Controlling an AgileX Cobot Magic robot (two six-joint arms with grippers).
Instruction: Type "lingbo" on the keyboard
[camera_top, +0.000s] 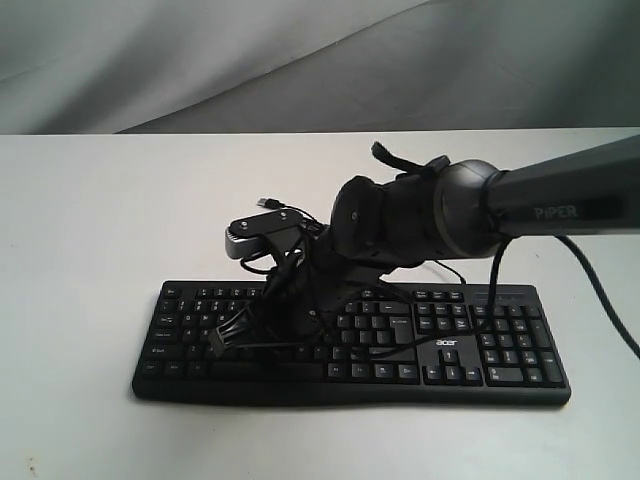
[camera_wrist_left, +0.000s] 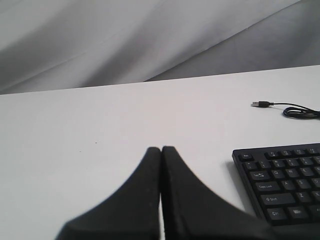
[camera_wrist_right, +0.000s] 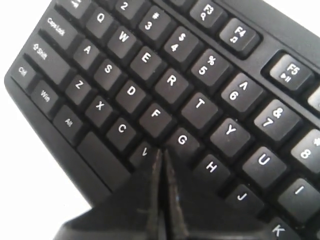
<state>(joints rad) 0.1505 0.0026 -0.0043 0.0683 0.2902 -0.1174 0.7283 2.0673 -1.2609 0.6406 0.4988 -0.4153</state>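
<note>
Count: one keyboard (camera_top: 500, 340), one cable (camera_wrist_left: 295, 111), two tools, one table (camera_top: 80, 250).

The keyboard lies flat on the table with its number pad toward my right arm. The cable's USB plug (camera_wrist_left: 260, 104) rests unconnected on the table behind the keyboard.

My right tool (camera_wrist_right: 161, 155) is closed, its two fingers pressed together with nothing between them. The tip stands over the letter block, just beside the V and G keys. I cannot tell whether it touches a key.

My left tool (camera_wrist_left: 161, 150) is also closed and empty. It sits over bare table, apart from the keyboard's Esc and Ctrl end.
</note>
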